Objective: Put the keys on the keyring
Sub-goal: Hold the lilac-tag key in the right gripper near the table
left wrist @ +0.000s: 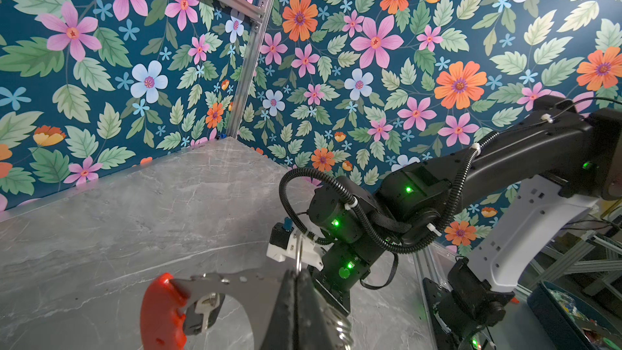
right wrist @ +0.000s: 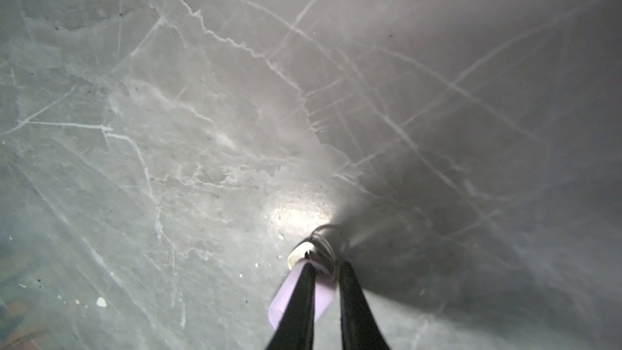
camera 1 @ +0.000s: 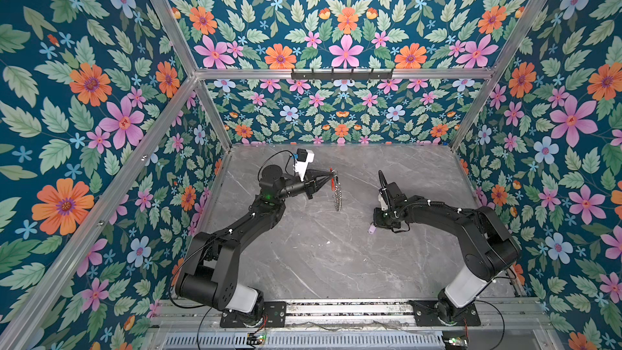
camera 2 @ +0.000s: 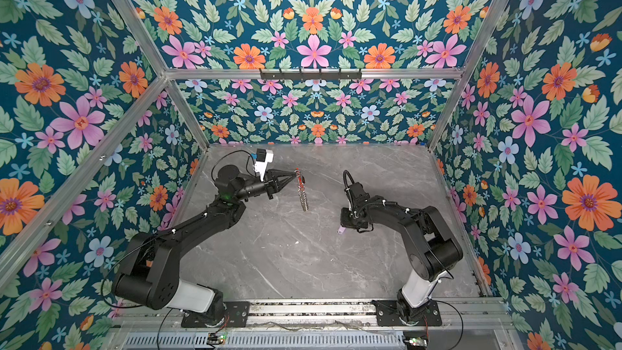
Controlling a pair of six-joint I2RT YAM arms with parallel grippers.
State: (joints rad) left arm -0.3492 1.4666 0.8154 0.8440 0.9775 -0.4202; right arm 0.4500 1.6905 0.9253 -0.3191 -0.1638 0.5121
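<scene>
On the marble table (camera 1: pixel 319 264) lies the lilac-tagged key (right wrist: pixel 297 254), light and stiff. Its smooth plastic tag (right wrist: pixel 324 292) looks slippery, so the flat sides seem the best hold. The right gripper (right wrist: pixel 327 265) keeps its fingers narrowly apart over it; whether they really grip it I cannot tell. The left gripper (left wrist: pixel 295 274), pressed together, pinches the hanging keyring (camera 1: pixel 337 193).

1. No text, label, brand, number or sign can be read in any view.
2. The lilac tag (right wrist: pixel 324 294), on the right side of the scene, is blurred; no writing can be made out on it.
</scene>
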